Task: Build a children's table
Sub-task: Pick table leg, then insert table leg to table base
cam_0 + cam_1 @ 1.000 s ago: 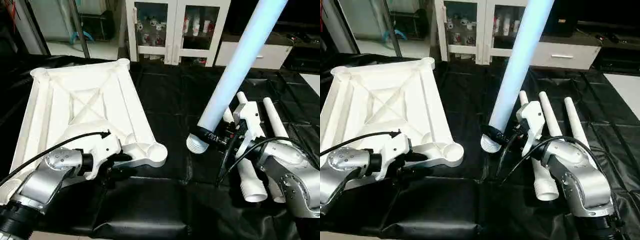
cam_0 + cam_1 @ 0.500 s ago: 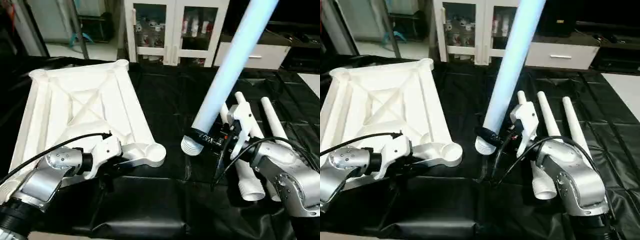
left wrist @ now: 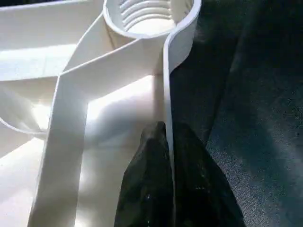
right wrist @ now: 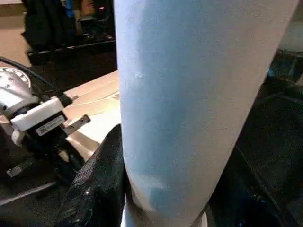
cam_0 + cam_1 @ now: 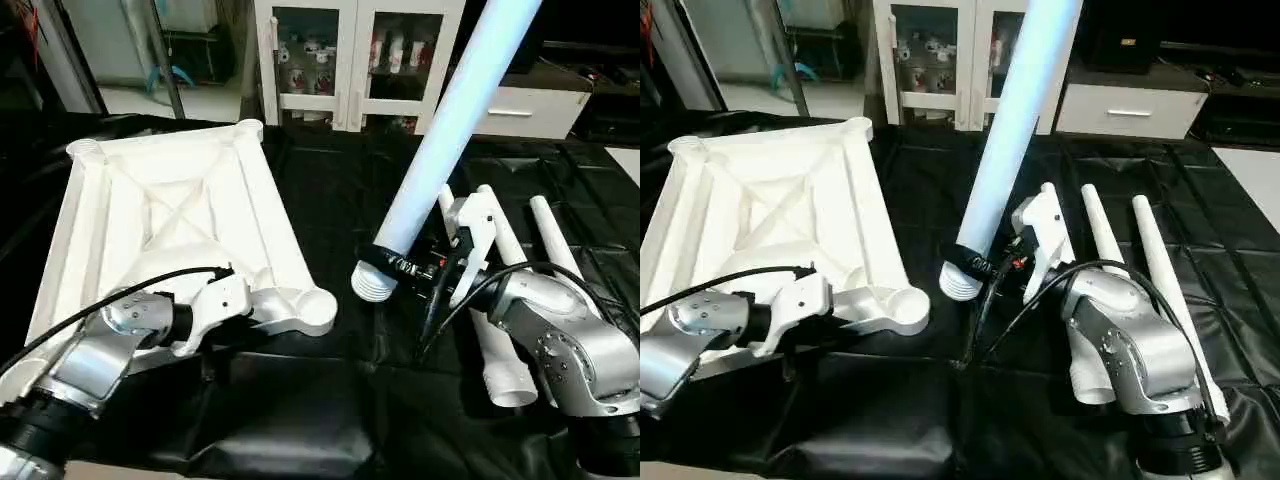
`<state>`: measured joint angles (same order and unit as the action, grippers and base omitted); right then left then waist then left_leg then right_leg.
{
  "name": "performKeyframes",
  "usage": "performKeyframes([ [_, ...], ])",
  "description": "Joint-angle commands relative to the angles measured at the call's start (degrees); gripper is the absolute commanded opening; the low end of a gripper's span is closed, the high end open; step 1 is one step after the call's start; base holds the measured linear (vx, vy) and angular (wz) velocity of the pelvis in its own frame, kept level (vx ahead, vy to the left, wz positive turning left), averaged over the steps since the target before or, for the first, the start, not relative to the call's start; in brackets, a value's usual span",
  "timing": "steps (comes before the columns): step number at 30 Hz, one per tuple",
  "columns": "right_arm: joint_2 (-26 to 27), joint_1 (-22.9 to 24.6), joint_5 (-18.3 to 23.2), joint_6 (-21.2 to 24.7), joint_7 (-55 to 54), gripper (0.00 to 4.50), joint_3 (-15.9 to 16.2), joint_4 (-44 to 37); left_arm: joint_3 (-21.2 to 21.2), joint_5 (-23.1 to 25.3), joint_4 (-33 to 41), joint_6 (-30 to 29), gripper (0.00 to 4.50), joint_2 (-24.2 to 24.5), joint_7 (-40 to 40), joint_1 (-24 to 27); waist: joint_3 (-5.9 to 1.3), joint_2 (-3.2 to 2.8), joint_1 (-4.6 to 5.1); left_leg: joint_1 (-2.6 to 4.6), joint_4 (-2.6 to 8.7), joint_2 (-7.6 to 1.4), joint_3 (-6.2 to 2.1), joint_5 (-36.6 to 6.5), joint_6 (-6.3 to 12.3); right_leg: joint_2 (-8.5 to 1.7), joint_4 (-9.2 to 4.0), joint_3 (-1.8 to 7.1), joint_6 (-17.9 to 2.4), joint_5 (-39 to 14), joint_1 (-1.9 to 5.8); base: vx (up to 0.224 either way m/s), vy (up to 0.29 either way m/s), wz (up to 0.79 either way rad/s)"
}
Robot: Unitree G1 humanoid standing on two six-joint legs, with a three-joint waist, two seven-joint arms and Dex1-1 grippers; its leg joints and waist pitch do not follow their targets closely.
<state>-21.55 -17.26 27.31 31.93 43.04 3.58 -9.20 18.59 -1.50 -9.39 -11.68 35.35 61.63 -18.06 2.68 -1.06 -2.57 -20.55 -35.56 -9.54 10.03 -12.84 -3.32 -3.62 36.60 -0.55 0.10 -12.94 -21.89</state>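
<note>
Our left fingers pinched the tabletop rim beside its near corner socket on the bench; our right fingers gripped a raised leg near its threaded end.

A little of the assembly scene lies out of sight or cut off at the edges.

The raised tube leg runs off the top edge, its upper end unseen; in the right wrist view it hides most of the right gripper. The tabletop has its near-left corner covered by the left forearm. The legs on the cloth pass behind the right forearm. Cabinet contents are too small to identify.
</note>
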Motion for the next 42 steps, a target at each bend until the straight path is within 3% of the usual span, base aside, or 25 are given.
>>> performKeyframes([
  [1,-0.2,-0.9,-0.1,0.5,0.2,1.88,1.0,0.5,2.4,-3.5,3.0,2.2,0.00,-4.0,-0.8,1.0,-2.91,0.59,0.23,0.66,4.98,-3.17,-0.98,-7.1,0.54,-3.78,-4.42,2.13,-12.9,-5.1,1.53,0.000,0.000,0.00],
  [3,0.5,-1.9,-1.0,1.5,-1.1,1.88,1.5,2.1,3.7,-3.1,5.1,2.8,0.00,-6.3,-1.3,1.8,-2.97,1.15,0.04,0.57,4.83,-3.17,-0.74,-5.3,1.65,-3.84,-4.43,2.11,-13.0,-4.1,1.59,0.000,0.000,0.00],
  [4,0.5,-1.9,-1.0,1.5,-1.1,1.88,1.5,2.1,3.7,-3.1,5.1,2.8,0.00,-6.3,-1.3,1.8,-3.09,0.84,-0.30,0.55,4.77,-3.23,-0.72,-4.4,2.13,-4.02,-4.31,2.10,-12.9,-3.7,1.62,0.000,0.000,0.00],
  [5,0.7,-2.4,-0.8,2.3,-1.1,1.88,1.5,2.5,4.2,-3.1,5.9,2.5,0.00,-6.8,-1.1,2.1,-3.09,1.31,-0.33,0.55,4.76,-3.24,-0.63,-4.1,2.45,-3.95,-4.37,2.04,-12.8,-3.7,1.59,0.000,0.000,0.00],
  [6,0.8,-2.6,-0.5,2.7,-0.9,1.88,1.6,2.9,4.5,-2.9,6.3,2.3,0.00,-7.2,-1.0,2.2,-3.10,1.10,-0.54,0.62,4.76,-3.31,-0.63,-3.7,2.76,-4.04,-4.32,1.96,-12.8,-3.8,1.46,0.000,0.000,0.00],
  [7,0.8,-3.2,-0.6,3.4,-0.3,1.88,2.1,3.5,4.8,-2.6,6.8,2.1,0.00,-7.8,-0.9,2.2,-3.06,1.43,-0.42,0.60,4.76,-3.33,-0.56,-3.8,2.92,-3.96,-4.35,1.91,-12.7,-4.0,1.43,0.000,0.000,0.00],
  [8,0.8,-3.2,-0.6,3.4,-0.3,1.88,2.1,3.5,4.8,-2.6,6.8,2.1,0.00,-7.8,-0.9,2.2,-3.01,1.33,-0.47,0.51,4.78,-3.28,-0.61,-3.8,2.97,-3.98,-4.32,1.87,-12.7,-4.4,1.48,0.000,0.000,0.00],
  [12,0.2,-4.5,-2.3,3.3,2.0,1.88,5.6,6.8,5.0,-0.6,5.2,2.7,0.00,-8.5,-1.4,1.3,-2.73,1.63,-0.35,0.43,5.02,-3.31,-0.46,-6.6,2.40,-4.23,-4.95,1.75,-11.2,-10.0,1.23,0.000,0.000,0.00],
  [17,-0.4,-4.4,-3.6,4.0,3.1,1.88,7.6,7.3,4.6,2.2,3.5,2.8,0.00,-7.6,-2.9,0.4,-2.57,1.44,-0.10,0.47,5.44,-3.45,-0.56,-9.6,0.73,-4.24,-5.21,1.78,-9.6,-13.7,0.94,0.000,0.000,0.00],
  [19,-0.4,-4.5,-3.6,4.6,2.3,1.88,7.4,6.5,4.5,3.2,2.5,3.1,0.00,-6.8,-3.5,0.1,-2.46,1.55,0.03,0.69,5.57,-3.44,-0.46,-11.6,-0.07,-4.22,-5.53,1.93,-9.1,-15.4,0.59,0.000,0.000,0.00],
  [27,-1.4,-5.5,-1.6,6.6,2.6,1.88,5.2,3.8,2.5,3.5,1.2,3.3,0.00,-5.1,-3.2,0.1,-2.46,1.80,0.54,0.36,5.68,-3.42,-0.60,-12.5,-0.73,-4.26,-5.55,1.97,-8.9,-16.0,0.68,0.000,0.000,0.00],
  [32,-2.5,-5.1,-1.3,7.3,2.9,1.88,4.4,3.1,2.2,3.4,1.1,3.2,0.00,-4.6,-3.1,0.4,-2.46,1.50,0.80,0.41,5.63,-3.46,-0.61,-12.8,-0.91,-4.29,-5.60,2.01,-9.1,-16.1,0.59,0.000,0.000,0.00],
  [42,-3.3,-4.9,-1.9,7.3,4.6,1.88,5.9,5.2,2.2,3.5,1.2,3.2,0.00,-4.3,-3.4,0.2,-2.41,1.58,0.80,0.40,5.69,-3.57,-0.61,-13.0,-0.80,-4.27,-5.55,1.97,-9.8,-15.5,0.58,0.000,0.000,0.00],
])
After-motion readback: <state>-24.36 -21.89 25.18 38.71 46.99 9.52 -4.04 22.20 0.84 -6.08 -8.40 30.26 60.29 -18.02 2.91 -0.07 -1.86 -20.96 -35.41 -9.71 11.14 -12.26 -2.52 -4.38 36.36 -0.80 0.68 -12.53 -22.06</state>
